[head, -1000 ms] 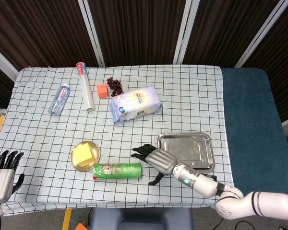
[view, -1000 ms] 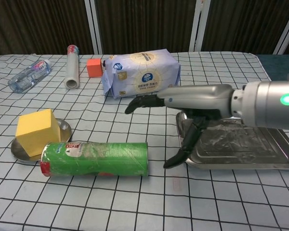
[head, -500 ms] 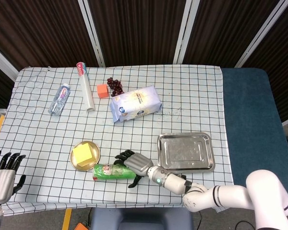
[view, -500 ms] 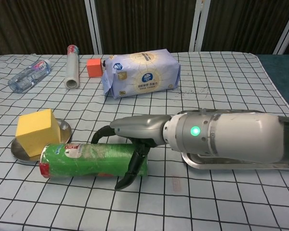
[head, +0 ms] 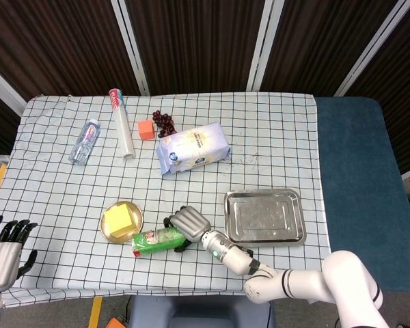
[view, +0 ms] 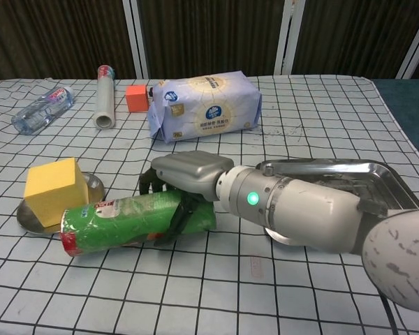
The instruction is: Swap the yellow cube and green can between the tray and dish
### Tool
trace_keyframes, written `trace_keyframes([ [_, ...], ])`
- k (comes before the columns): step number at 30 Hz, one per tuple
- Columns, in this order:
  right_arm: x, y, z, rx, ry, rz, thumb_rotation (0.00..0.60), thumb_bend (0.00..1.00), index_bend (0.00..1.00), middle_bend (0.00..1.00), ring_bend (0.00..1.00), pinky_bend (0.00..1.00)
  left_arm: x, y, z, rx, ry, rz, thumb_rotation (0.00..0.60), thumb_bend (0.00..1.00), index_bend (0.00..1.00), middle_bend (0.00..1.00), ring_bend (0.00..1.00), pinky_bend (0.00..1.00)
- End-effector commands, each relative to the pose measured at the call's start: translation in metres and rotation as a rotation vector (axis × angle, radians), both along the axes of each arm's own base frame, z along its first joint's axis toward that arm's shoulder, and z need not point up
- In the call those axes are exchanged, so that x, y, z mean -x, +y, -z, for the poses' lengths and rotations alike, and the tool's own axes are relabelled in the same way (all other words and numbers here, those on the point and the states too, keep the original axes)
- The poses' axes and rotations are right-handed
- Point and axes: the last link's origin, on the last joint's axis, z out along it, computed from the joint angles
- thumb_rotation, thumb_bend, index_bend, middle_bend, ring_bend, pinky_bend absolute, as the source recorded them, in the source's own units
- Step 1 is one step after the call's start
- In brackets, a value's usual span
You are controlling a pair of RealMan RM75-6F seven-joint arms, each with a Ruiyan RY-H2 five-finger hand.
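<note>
The green can (head: 156, 240) (view: 122, 219) lies on its side in front of the round gold dish (head: 112, 235) (view: 31, 219), its right end tilted up. My right hand (head: 186, 224) (view: 188, 176) grips the can's right half, fingers wrapped over and under it. The yellow cube (head: 119, 219) (view: 52, 190) sits on the dish. The steel tray (head: 264, 216) (view: 346, 173) stands bare to the right, partly hidden by my forearm in the chest view. My left hand (head: 5, 246) hangs off the table's lower left corner, fingers apart and holding nothing.
At the back lie a tissue pack (head: 193, 147) (view: 206, 105), an orange cube (head: 145, 129) (view: 135, 98), dark grapes (head: 165, 124), a rolled tube (head: 121, 123) (view: 105, 95) and a water bottle (head: 84, 141) (view: 42, 109).
My right hand moved left from beside the tray to the can, closed around its right half, and the can's right end has lifted and swung slightly.
</note>
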Motion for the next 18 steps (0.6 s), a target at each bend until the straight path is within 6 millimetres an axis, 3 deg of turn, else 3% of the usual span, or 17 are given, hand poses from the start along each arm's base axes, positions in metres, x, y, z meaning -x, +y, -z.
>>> trace_keyframes([
  [1, 0.004, 0.001, -0.014, 0.078, -0.039, -0.018, 0.600, 0.07, 0.91, 0.64, 0.61, 0.52, 0.000, 0.000, 0.001, 0.006, 0.005, 0.001, 0.600, 0.38, 0.24, 0.21, 0.18, 0.06],
  [5, 0.017, 0.003, -0.051, 0.132, -0.067, -0.017, 0.600, 0.07, 0.91, 0.64, 0.61, 0.53, -0.001, 0.000, 0.003, 0.011, 0.011, 0.001, 0.600, 0.38, 0.24, 0.22, 0.19, 0.06],
  [10, 0.052, 0.016, -0.114, 0.234, -0.056, 0.018, 0.600, 0.07, 0.91, 0.64, 0.61, 0.53, -0.002, -0.001, 0.004, 0.013, 0.021, 0.005, 0.600, 0.38, 0.24, 0.23, 0.19, 0.06],
  [13, 0.085, 0.025, -0.152, 0.326, -0.036, 0.052, 0.600, 0.07, 0.91, 0.65, 0.61, 0.53, -0.003, -0.001, 0.005, 0.013, 0.021, 0.007, 0.600, 0.38, 0.24, 0.23, 0.20, 0.06],
  [18, 0.147, 0.035, -0.191, 0.414, 0.014, 0.101, 0.600, 0.07, 0.91, 0.65, 0.60, 0.53, -0.003, -0.001, 0.003, -0.003, 0.022, -0.001, 0.600, 0.38, 0.24, 0.23, 0.20, 0.06],
])
